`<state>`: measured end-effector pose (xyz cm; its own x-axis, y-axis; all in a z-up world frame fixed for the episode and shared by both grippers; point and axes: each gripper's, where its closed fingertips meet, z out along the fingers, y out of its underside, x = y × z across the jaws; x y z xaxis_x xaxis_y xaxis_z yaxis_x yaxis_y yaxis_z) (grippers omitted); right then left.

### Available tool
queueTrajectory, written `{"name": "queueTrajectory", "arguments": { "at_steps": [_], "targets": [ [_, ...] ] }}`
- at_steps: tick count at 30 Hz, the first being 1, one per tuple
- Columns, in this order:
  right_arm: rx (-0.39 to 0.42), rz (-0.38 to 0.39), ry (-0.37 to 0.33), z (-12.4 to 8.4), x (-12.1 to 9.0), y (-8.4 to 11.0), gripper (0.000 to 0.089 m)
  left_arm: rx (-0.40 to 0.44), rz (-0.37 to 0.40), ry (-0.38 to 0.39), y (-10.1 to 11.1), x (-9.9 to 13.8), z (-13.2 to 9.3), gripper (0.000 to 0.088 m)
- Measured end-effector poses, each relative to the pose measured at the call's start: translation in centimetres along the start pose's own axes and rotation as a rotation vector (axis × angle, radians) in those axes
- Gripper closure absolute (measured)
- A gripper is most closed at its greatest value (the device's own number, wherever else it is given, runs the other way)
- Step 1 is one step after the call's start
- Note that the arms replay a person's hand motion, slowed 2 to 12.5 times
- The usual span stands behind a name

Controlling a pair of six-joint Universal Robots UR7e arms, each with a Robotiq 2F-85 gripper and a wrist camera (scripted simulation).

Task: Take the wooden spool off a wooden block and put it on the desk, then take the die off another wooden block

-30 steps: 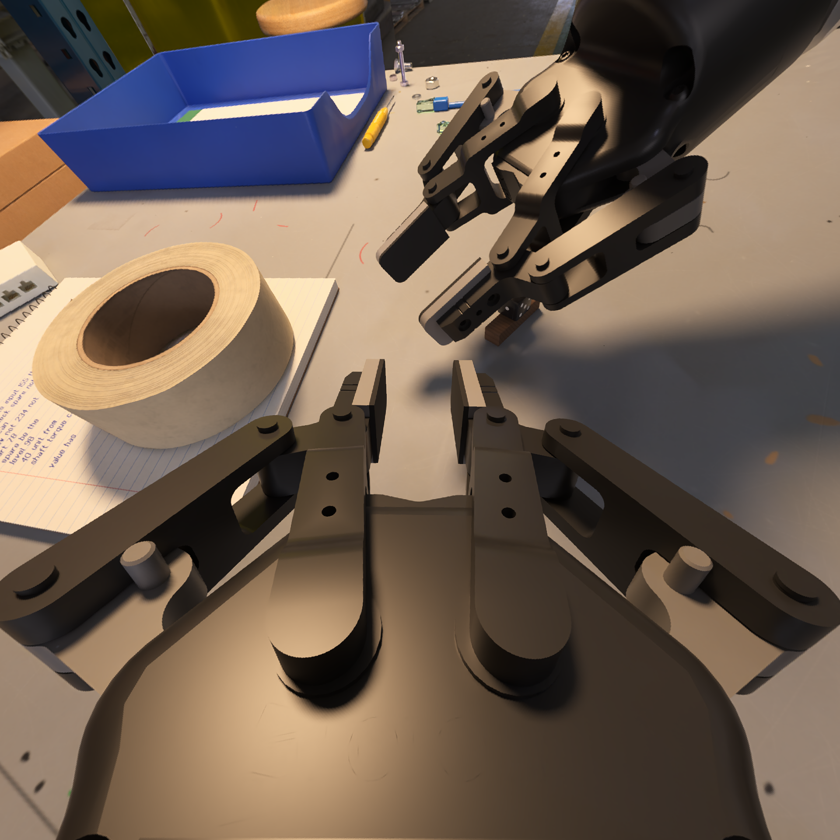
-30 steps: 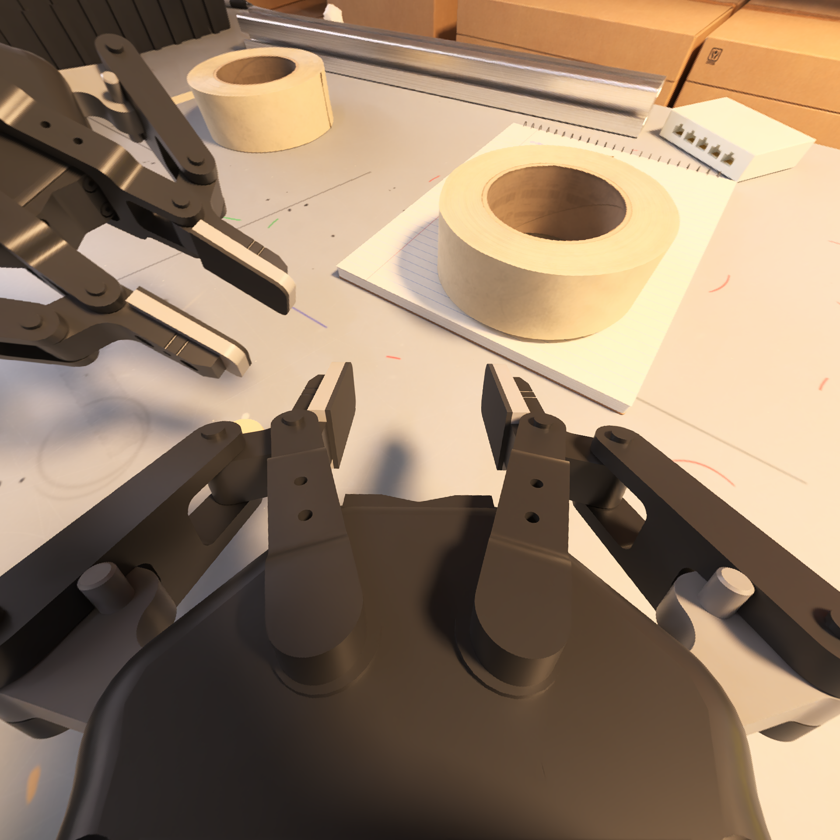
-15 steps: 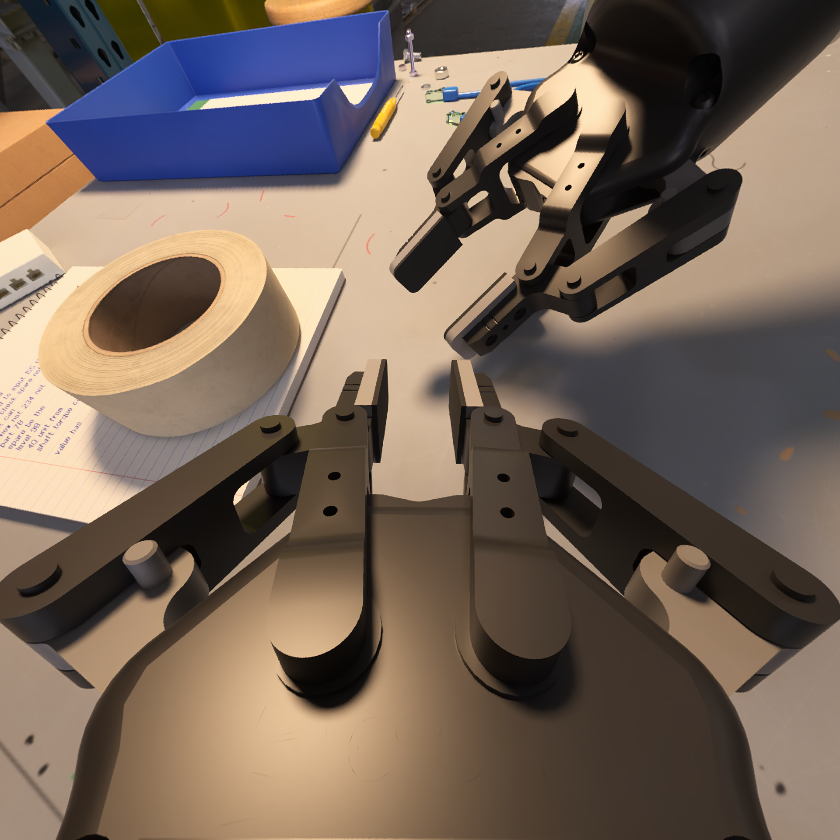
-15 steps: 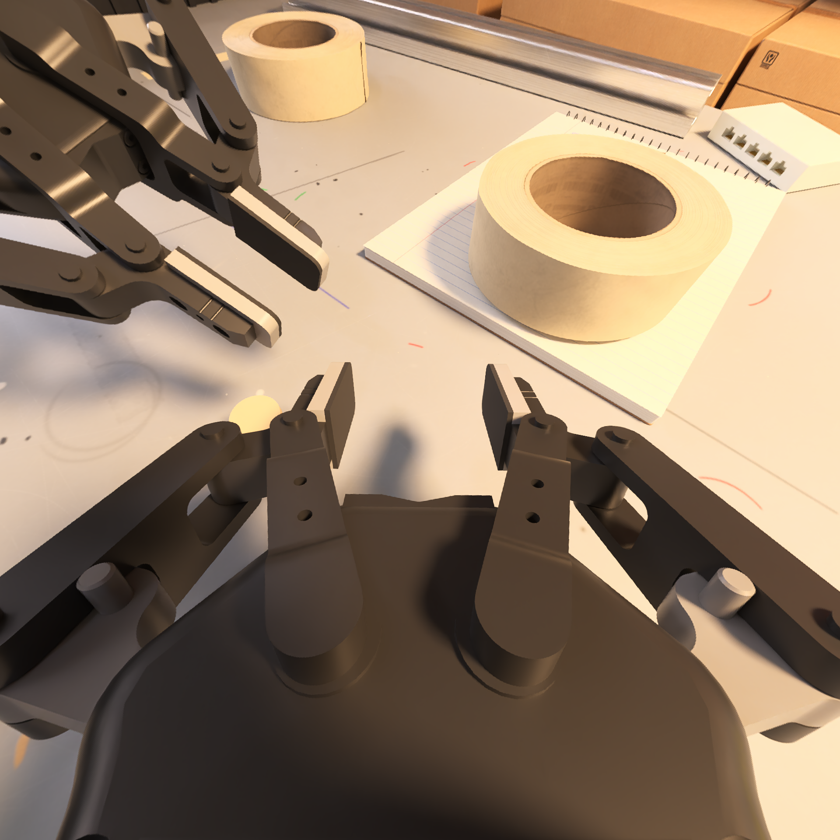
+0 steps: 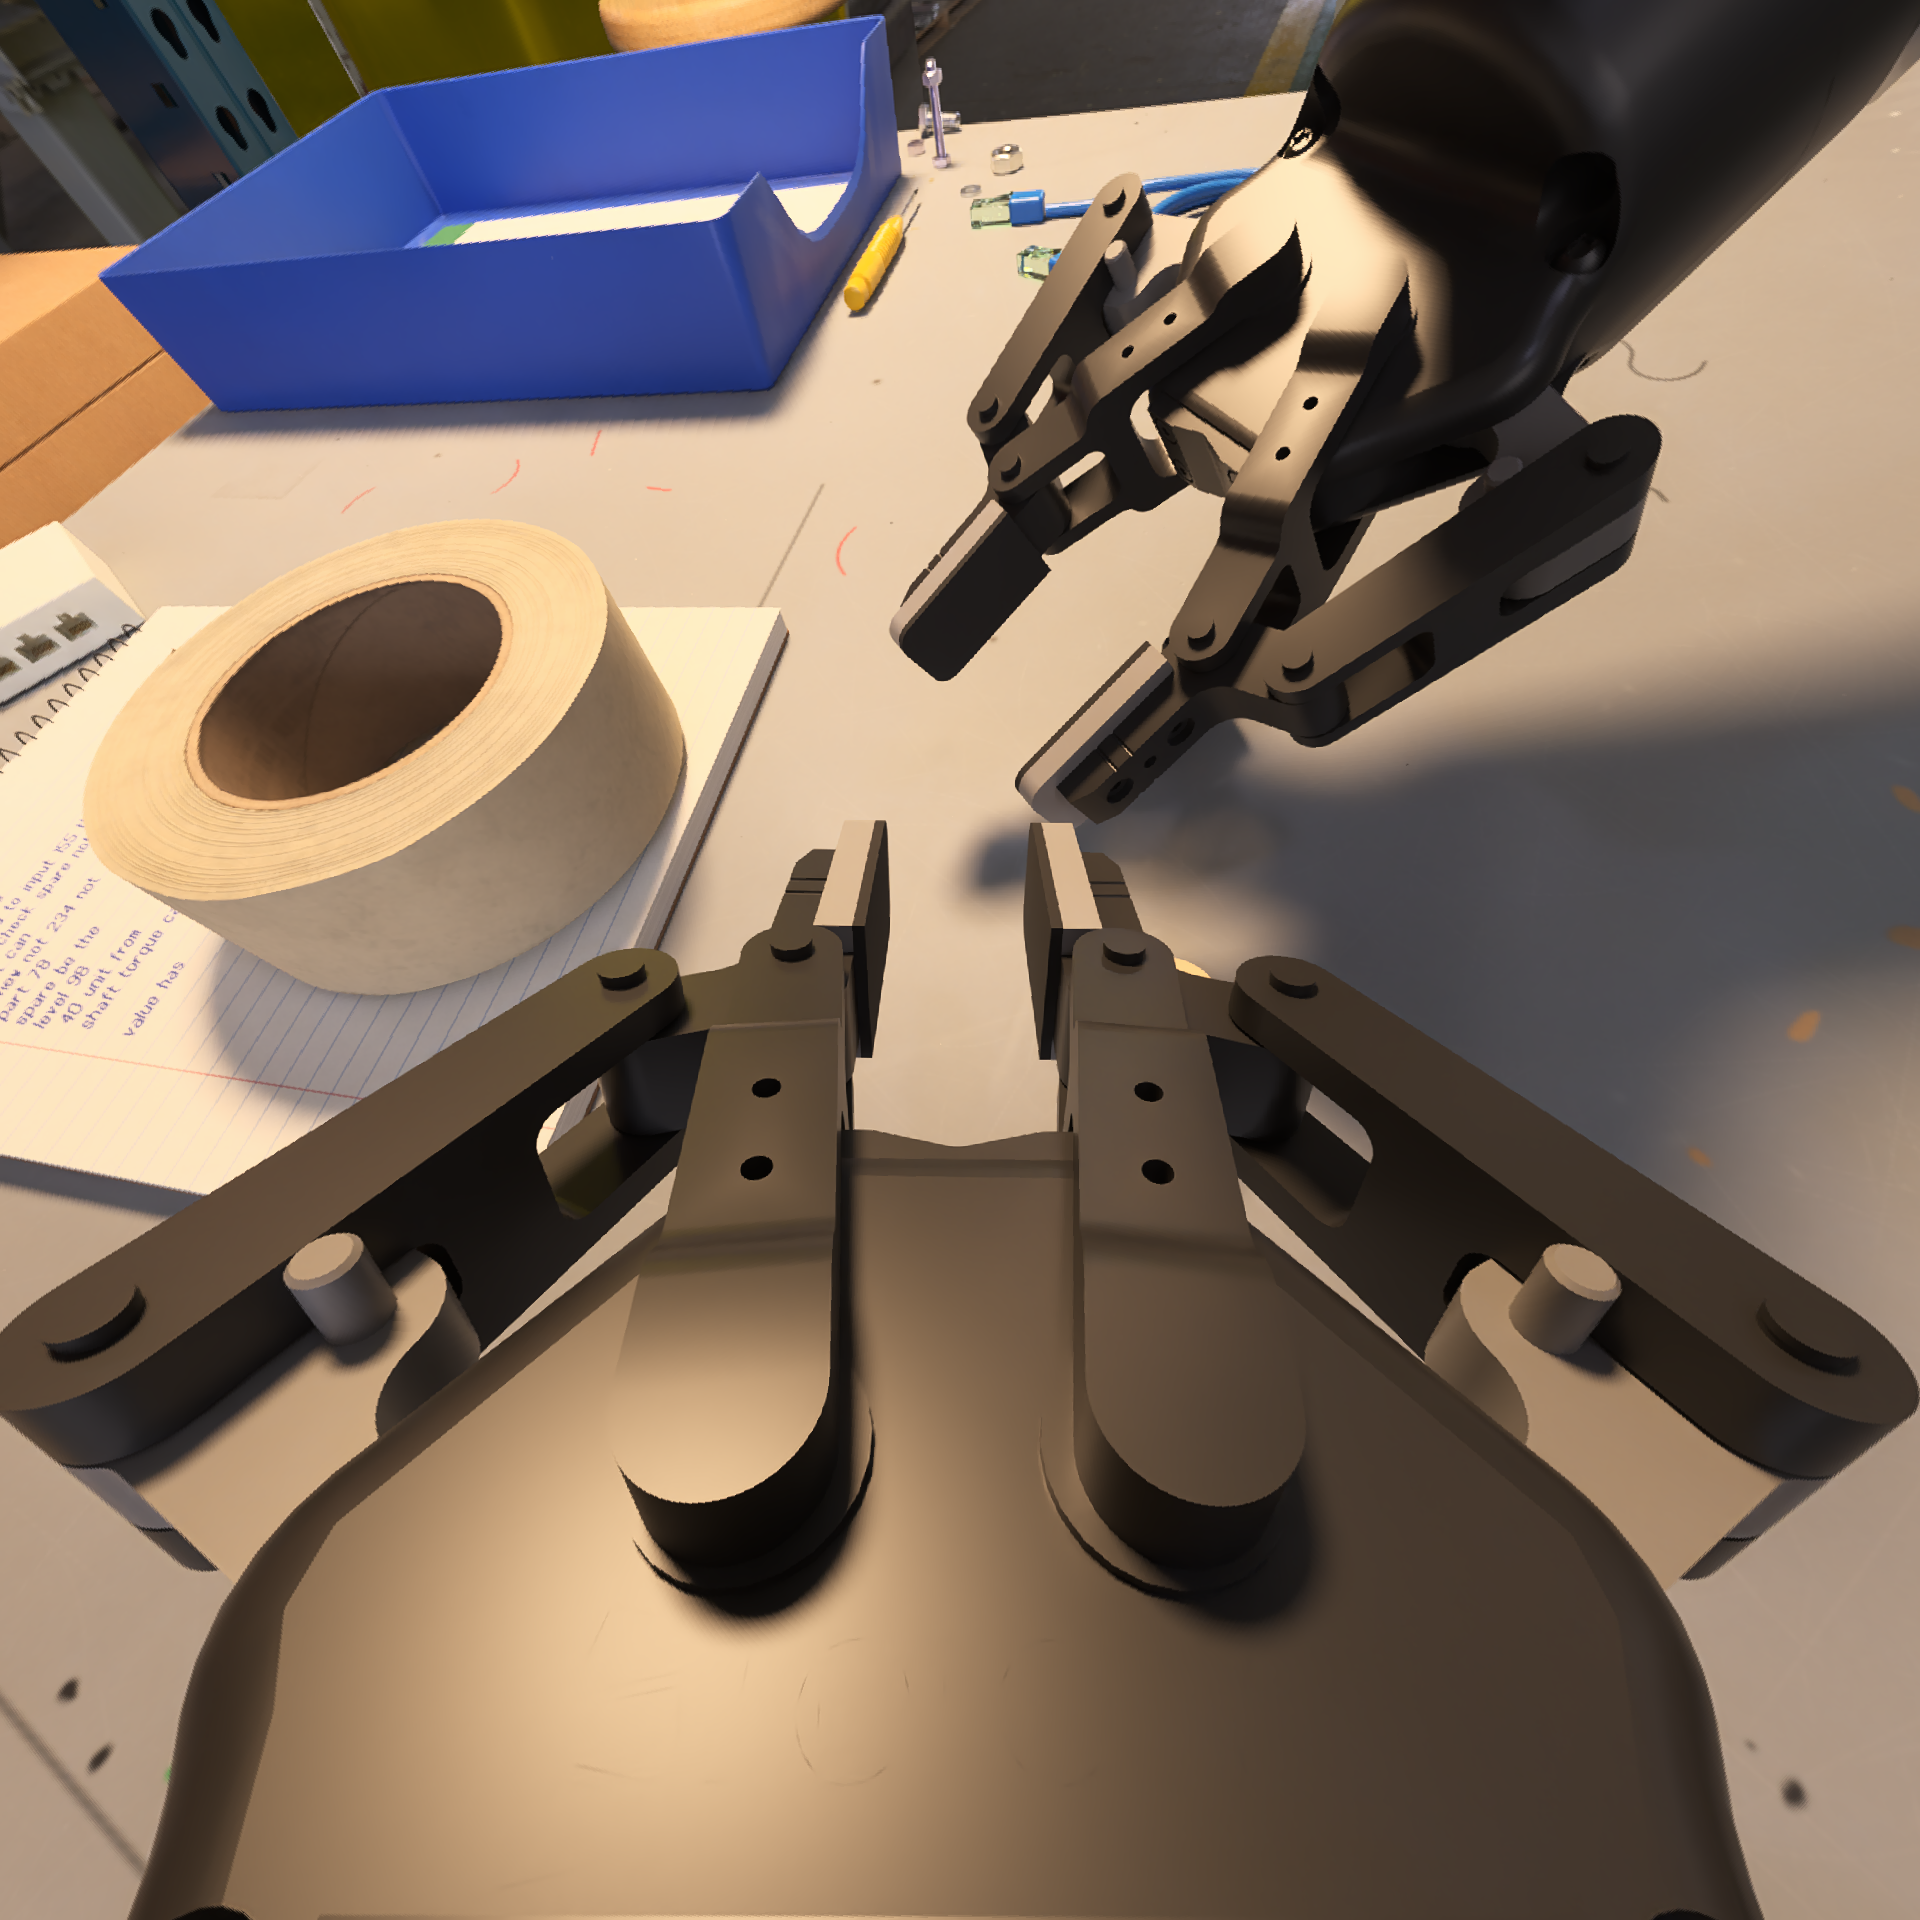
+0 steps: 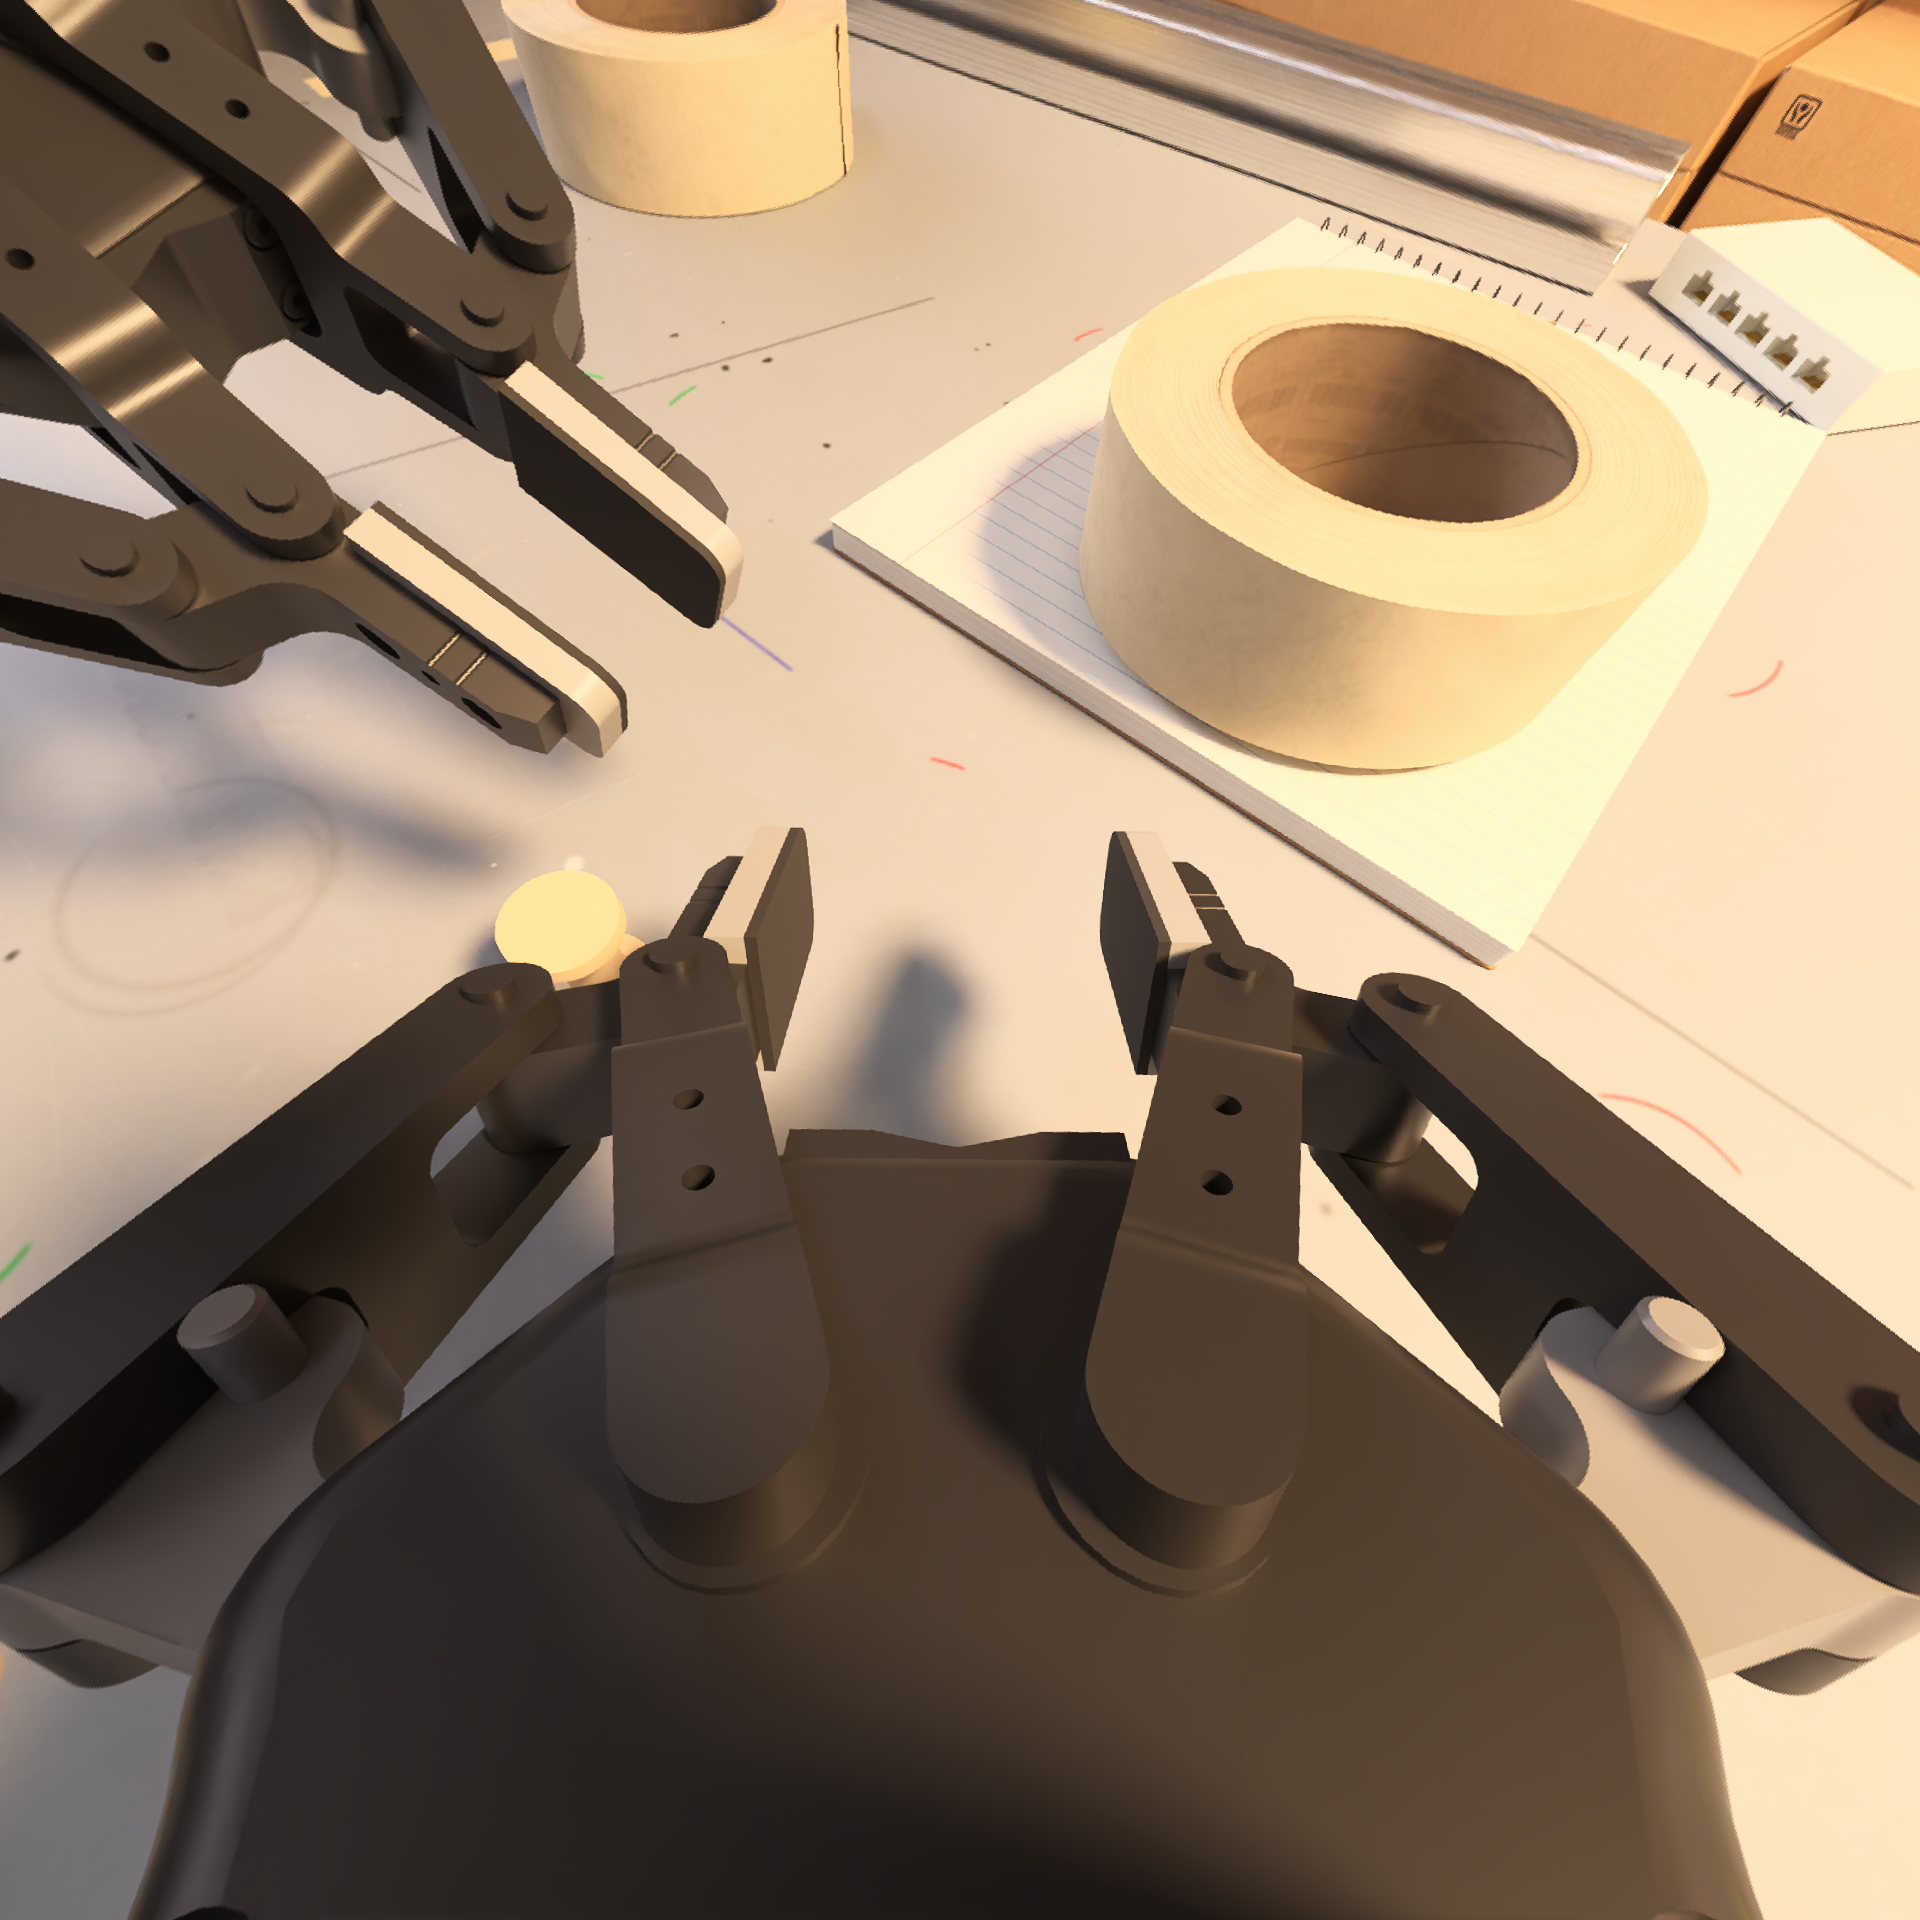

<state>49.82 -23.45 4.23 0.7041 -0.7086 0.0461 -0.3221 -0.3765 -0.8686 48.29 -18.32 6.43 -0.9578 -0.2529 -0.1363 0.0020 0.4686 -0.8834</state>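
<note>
Above the grey table (image 5: 1455, 935): both dark two-finger tools hang close together, tips near each other
Left tool (image 5: 956, 883): fingers parted by a narrow gap, nothing between them
Right tool (image 6: 956, 935): fingers spread wide, nothing between them
Pale round wooden spool (image 6: 561, 925): on the table just beside the right tool's left finger, partly hidden by its linkage
Die and wooden blocks: cannot be seen in either view
Wide beige tape roll (image 5: 384, 748): lies flat on a white lined spiral notepad (image 5: 717, 707), left of the left tool
Blue plastic tray (image 5: 499, 301): far side of the table, a small yellow-handled screwdriver (image 5: 873, 265) just beside it
Second beige tape roll (image 6: 686, 94): well apart, behind the left tool
</note>
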Motion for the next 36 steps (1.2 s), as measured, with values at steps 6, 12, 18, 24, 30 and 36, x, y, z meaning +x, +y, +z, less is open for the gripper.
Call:
{"name": "queueTrajectory", "arguments": {
  "at_steps": [6,12,18,24,30,36],
  "targets": [
    [-0.015,-0.001,0.014,0.0,0.4,0.3,0.0391,-0.006,0.003,0.002,0.2,0.0,0.1,0.0645],
    [-0.021,-0.004,0.018,-0.3,0.7,0.4,0.0391,-0.013,0.009,0.001,0.3,0.0,0.1,0.0647],
    [-0.031,-0.02,-0.012,-1.0,0.8,0.3,0.04,-0.013,0.013,-0.004,0.3,-0.1,-0.1,0.0653],
    [-0.071,-0.044,-0.08,-1.9,0.4,0.8,0.0408,-0.009,0.01,-0.005,0.3,-0.2,-0.2,0.0659],
    [-0.121,-0.077,-0.136,-3.2,0.3,1.4,0.0408,-0.008,0.009,-0.007,0.3,-0.2,-0.2,0.0664],
    [-0.168,-0.114,-0.185,-4.4,0.1,2.3,0.0408,-0.014,0.006,-0.003,0.5,-0.2,-0.1,0.0668]
  ]
}}
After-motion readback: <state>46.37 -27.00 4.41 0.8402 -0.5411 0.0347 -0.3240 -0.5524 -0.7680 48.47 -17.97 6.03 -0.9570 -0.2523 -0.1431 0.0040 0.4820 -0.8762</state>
